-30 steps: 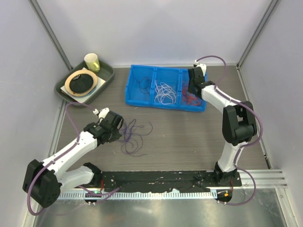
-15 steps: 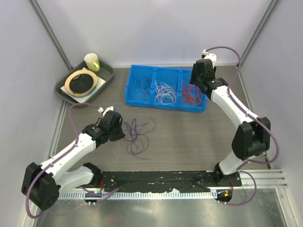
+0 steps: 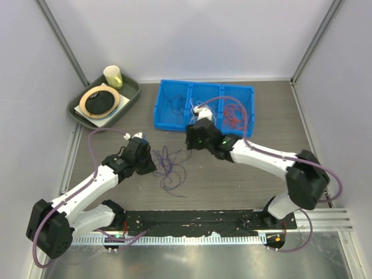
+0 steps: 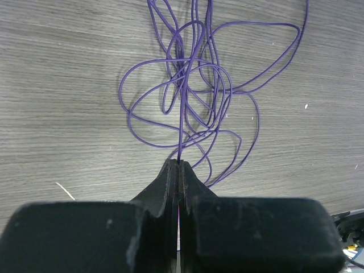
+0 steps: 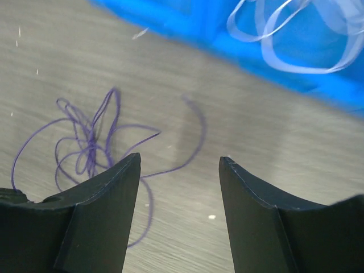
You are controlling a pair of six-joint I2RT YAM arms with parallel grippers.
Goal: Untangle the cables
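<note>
One purple tangle [image 3: 167, 165] is what is left loose on the table [image 3: 244, 168], just below the middle of the top view. The left gripper [image 3: 150, 163] touches it from 9 o'clock. Its jaws are pressed together on a single strand. From the left wrist, that strand runs straight out from the tips toward 12 o'clock and into the knot of loops [image 4: 181, 114]. The heap's long axis runs roughly 12 to 6 in the top view.

The right gripper [image 3: 189, 139] hangs near the tangle but apart from it, with the tangle at its 7 o'clock. Its jaws stand well apart with nothing between them. From its own camera the loops [image 5: 91, 142] sit at about 10 o'clock of the gap. The next grasp probably calls for a short reach that way, while the left holds its end.

At 12 o'clock of the tangle stands the blue bin [image 3: 165, 125], with three compartments. The left one holds dark cables [image 3: 173, 104], the middle one white cables [image 5: 276, 25], and the right one red cables [image 3: 235, 113].
</note>
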